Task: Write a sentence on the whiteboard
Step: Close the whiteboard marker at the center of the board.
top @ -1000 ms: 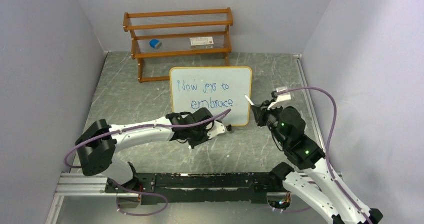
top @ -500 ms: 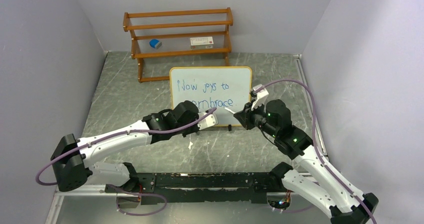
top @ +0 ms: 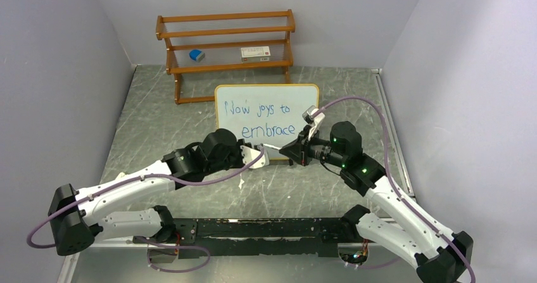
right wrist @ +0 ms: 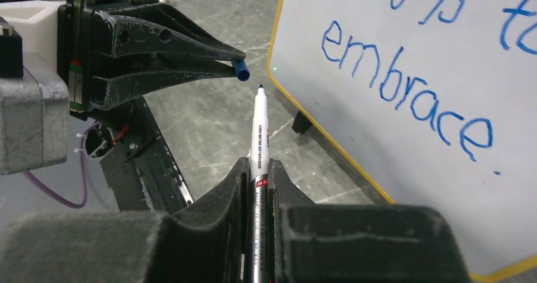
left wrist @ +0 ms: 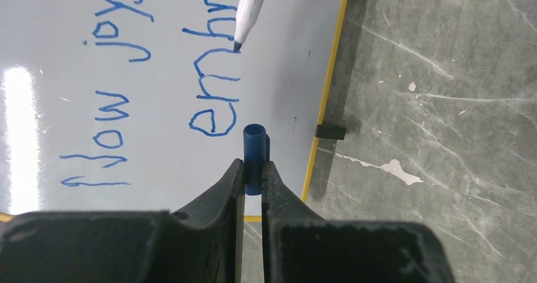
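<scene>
With the blue handwritten sentence (top: 268,130) finished on the orange-framed white whiteboard (top: 305,103) standing mid-way along the bench (top: 158,121), a small blue cap (left wrist: 254,153) is pinched by the closed left end effector (left wrist: 253,166) and a white marker (right wrist: 259,134) is clamped in the right end effector (right wrist: 258,169), tip aimed at the cap, seemingly for recapping.

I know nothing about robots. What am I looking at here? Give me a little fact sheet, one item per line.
Board: whiteboard standing on the grey table, in front of a wooden shelf rack
Writing: the sentence in blue, "Now joys to embrace."
Left jaws: shut on a blue cap, open end facing outward
Right jaws: shut on a white marker, tip bare
Cap and marker: tip aimed towards the cap, close, not touching
On the rack: a small blue object and a white box
</scene>
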Controlling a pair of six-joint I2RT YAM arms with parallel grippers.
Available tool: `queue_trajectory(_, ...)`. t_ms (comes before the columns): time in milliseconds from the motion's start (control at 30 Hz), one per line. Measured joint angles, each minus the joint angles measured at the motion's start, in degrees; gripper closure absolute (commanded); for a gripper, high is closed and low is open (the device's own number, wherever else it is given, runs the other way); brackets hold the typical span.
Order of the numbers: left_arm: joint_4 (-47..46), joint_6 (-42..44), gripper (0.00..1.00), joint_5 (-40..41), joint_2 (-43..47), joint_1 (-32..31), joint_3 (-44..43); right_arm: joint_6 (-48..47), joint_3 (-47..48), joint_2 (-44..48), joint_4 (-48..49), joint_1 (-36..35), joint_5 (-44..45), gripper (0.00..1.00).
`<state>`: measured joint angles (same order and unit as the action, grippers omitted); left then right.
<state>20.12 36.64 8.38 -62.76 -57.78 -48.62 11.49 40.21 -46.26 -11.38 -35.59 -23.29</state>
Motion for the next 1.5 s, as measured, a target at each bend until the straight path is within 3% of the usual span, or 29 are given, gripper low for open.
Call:
queue_trajectory(533,1.8,9.2,0.95,-2.1,0.9,-0.1,-3.4,3.2,-4.1,-1.0,8.8,0.0,-6.1,1.0)
queue_trajectory(1500,3.8,10.5,0.95,-2.0,-0.1,-1.3,-4.3,6.1,-5.7,-1.7,13.7,0.0,-6.3,1.0)
